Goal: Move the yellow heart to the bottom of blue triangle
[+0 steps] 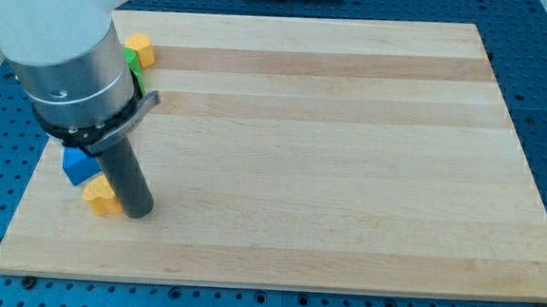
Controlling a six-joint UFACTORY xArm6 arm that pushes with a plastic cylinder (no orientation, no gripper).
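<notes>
- My tip (138, 212) rests on the counter (329, 176) near its bottom-left corner, touching or just beside the right side of the yellow heart (101, 196); I judge it sits there because the heart is being nudged from that side.
- There is no hand on this arm, only a dark rod, so nothing is gripped or clamped; a block can only be shoved along the wood.
- The yellow heart lies right under the blue block (80, 165), which I take for the blue triangle, though the arm's grey body hides its top and I cannot tell its shape for sure.
- The two look touching or nearly so, the heart slightly to the view's right of the blue one, so the task seems close to done; at most a small trim leftward may be wanted.
- A risk: pushing harder from the right could slide the heart past the blue block or off the counter's left edge, which is near.
- Farther up, by the top-left corner, a green block (133, 62) peeks out from behind the arm, shape unclear.
- Just beyond it sits a second yellow block (140, 47), well apart from the heart and not part of this job.
</notes>
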